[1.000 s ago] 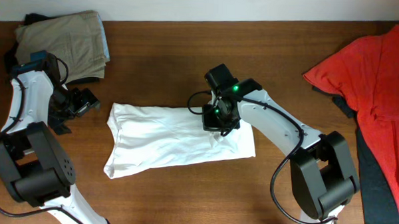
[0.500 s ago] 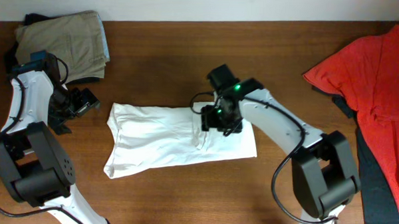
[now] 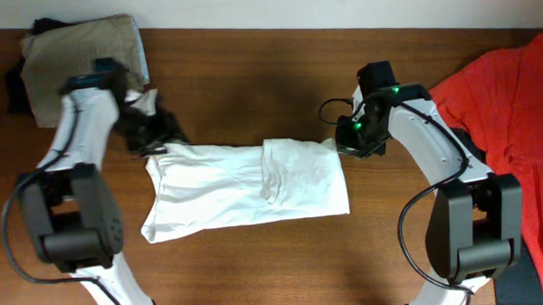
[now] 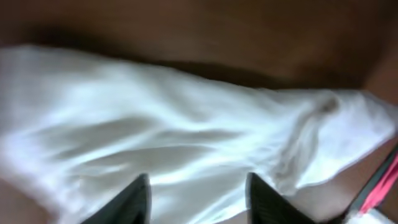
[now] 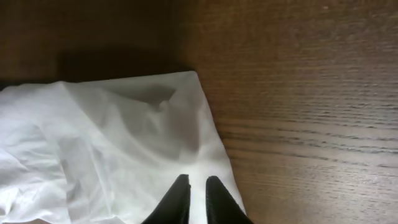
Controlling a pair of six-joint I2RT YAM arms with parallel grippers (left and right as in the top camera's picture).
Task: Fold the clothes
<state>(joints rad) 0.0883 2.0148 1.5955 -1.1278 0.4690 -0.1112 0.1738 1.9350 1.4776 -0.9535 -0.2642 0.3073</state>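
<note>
The white T-shirt [image 3: 243, 183] lies across the middle of the table, its right part folded over into a doubled band. My left gripper [image 3: 162, 136] hangs at the shirt's upper left corner. In the left wrist view its jaws [image 4: 199, 200] stand apart over the white fabric [image 4: 186, 137]. My right gripper [image 3: 346, 141] is at the shirt's upper right corner. In the right wrist view its fingers [image 5: 198, 194] are nearly together on the shirt [image 5: 112, 137], close to its right edge, with a sliver of white between them.
A khaki garment [image 3: 85, 46] lies folded at the back left on something dark [image 3: 16, 85]. A red garment [image 3: 508, 106] is heaped at the right edge, with dark cloth [image 3: 521, 261] below it. Bare brown wood [image 3: 256, 79] surrounds the shirt.
My left arm swung from the table's left edge to the shirt's upper left corner. My right gripper left the fold in the middle, moved to the upper right corner and closed there.
</note>
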